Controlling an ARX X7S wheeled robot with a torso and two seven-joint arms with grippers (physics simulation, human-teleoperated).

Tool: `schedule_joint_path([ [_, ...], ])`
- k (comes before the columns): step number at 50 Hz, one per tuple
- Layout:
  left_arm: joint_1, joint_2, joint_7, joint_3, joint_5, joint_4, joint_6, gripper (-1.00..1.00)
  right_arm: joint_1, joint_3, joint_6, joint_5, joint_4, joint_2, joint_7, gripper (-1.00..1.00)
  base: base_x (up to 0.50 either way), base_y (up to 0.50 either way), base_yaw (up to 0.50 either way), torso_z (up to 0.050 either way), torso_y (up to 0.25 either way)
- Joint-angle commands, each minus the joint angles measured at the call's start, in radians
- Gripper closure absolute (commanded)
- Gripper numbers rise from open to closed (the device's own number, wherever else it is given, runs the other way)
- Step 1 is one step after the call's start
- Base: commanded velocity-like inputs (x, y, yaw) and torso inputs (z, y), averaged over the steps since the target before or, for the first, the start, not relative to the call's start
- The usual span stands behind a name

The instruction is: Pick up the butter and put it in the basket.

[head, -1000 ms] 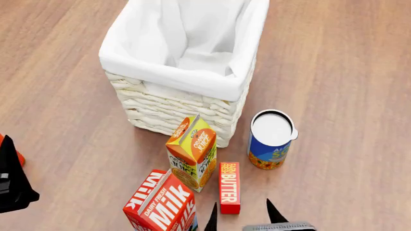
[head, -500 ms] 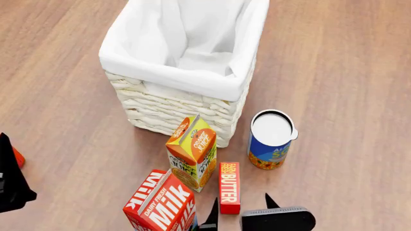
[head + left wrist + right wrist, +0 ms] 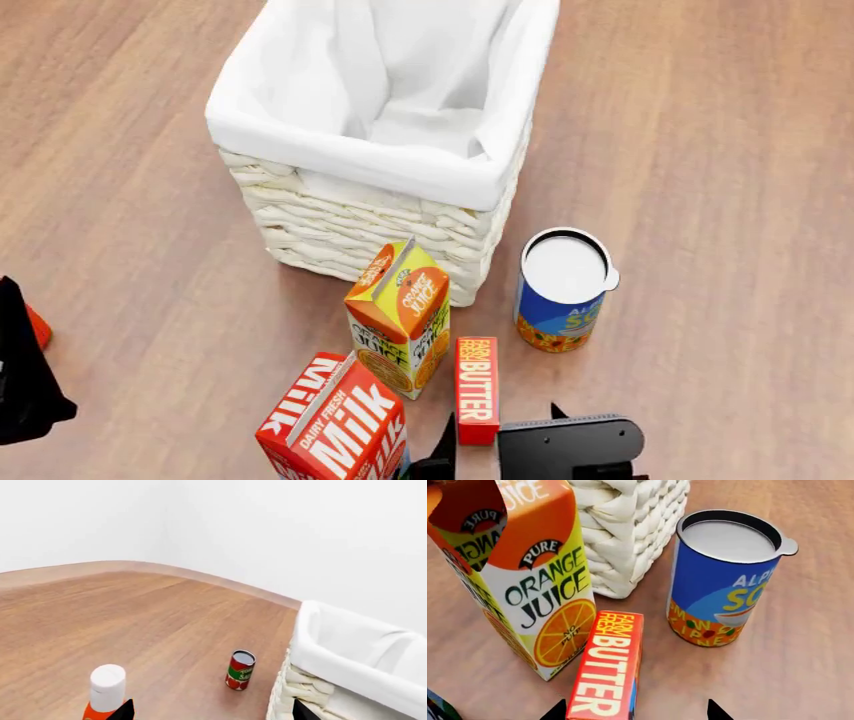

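One red can (image 3: 241, 670) left-wrist only | butter (image 3: 606, 671) between right claw (image 3: 635, 711) tips

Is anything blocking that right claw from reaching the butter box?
Nothing visible does. The right claw is open with the butter lying near its left finger; the orange juice carton stands close beside it, not between.

A bare simulated room, more test scene than home: plain white lies behind a wooden tabletop (image 3: 694, 130), and groceries stand on that tabletop around a wicker basket (image 3: 380, 215).
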Motion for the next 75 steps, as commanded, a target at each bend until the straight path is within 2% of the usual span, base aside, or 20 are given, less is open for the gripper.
schedule_joint_path([
  [1,0.003,-0.004,-0.012,-0.002,-0.015,0.019,-0.008,-1.0,0.031,-0.015,0.03,0.001,0.023,-0.002,-0.002,-1.0,0.0,0.0,0.0,0.0,0.0],
  [35,0.011,-0.018,-0.039,-0.017,-0.064,0.063,-0.016,-1.0,0.093,-0.041,0.058,0.012,0.117,-0.01,-0.018,-1.0,0.0,0.0,0.0,0.0,0.0],
  [48,0.011,-0.022,-0.039,-0.015,-0.069,0.062,-0.011,-1.0,0.087,-0.048,0.056,0.013,0.09,-0.003,-0.01,-1.0,0.0,0.0,0.0,0.0,0.0],
  [49,0.011,-0.023,-0.04,-0.015,-0.069,0.062,-0.011,-1.0,0.086,-0.049,0.055,0.013,0.088,-0.002,-0.009,1.0,0.0,0.0,0.0,0.0,0.0],
  [61,0.01,-0.026,-0.045,-0.013,-0.071,0.06,-0.008,-1.0,0.045,-0.059,0.092,0.015,-0.04,0.021,0.023,1.0,0.0,0.0,0.0,0.0,0.0],
  [75,0.007,-0.027,-0.045,-0.004,-0.065,0.052,-0.001,-1.0,-0.181,-0.021,0.128,0.028,-0.385,0.126,0.126,1.0,0.0,0.0,0.0,0.0,0.0],
])
